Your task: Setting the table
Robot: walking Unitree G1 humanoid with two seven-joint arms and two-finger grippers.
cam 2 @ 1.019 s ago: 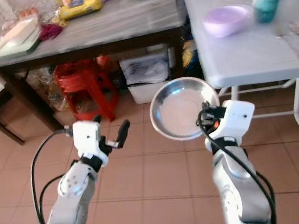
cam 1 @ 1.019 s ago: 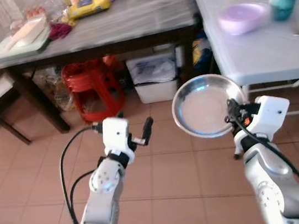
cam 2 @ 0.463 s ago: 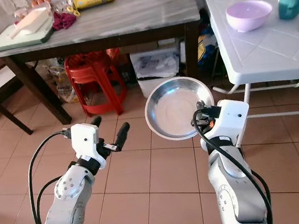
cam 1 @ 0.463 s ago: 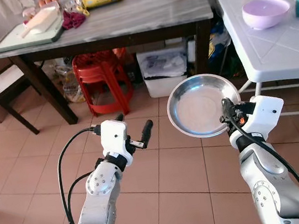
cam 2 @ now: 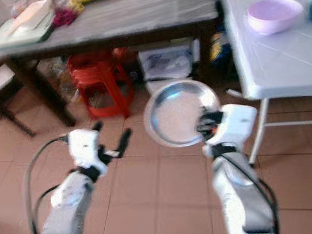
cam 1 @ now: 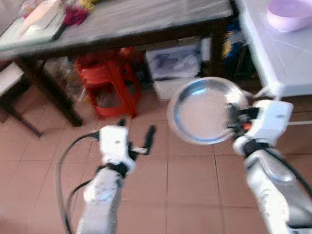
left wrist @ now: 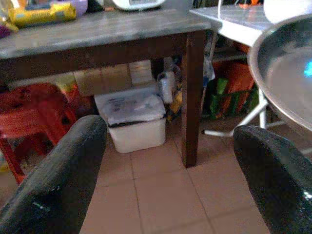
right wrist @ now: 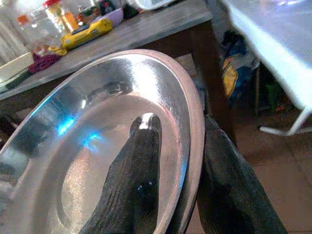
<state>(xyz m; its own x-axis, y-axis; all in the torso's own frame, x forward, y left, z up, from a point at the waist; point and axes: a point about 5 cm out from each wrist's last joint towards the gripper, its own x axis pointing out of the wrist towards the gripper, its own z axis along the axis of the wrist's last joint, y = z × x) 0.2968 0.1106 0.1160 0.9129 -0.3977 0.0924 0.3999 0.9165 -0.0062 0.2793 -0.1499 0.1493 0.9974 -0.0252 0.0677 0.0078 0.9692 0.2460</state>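
Nothing has shifted between the grippers and the plate (cam 1: 207, 111) over the last half second; only the view has swung, drawing the white table (cam 1: 286, 52) with its lilac bowl (cam 1: 294, 11) closer on the right. Round, shallow and shiny steel, the plate stands tilted above the tiled floor, its rim pinched in the right gripper (right wrist: 183, 195), one finger on the inner face and one behind. Beside it the left gripper (cam 1: 139, 140) hovers empty, fingers (left wrist: 58, 180) spread wide.

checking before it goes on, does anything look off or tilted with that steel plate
The steel plate is tilted steeply, nearly on edge, pinched at its rim by the right gripper over the tiled floor. It is empty, so nothing can spill. Nothing else stands out.
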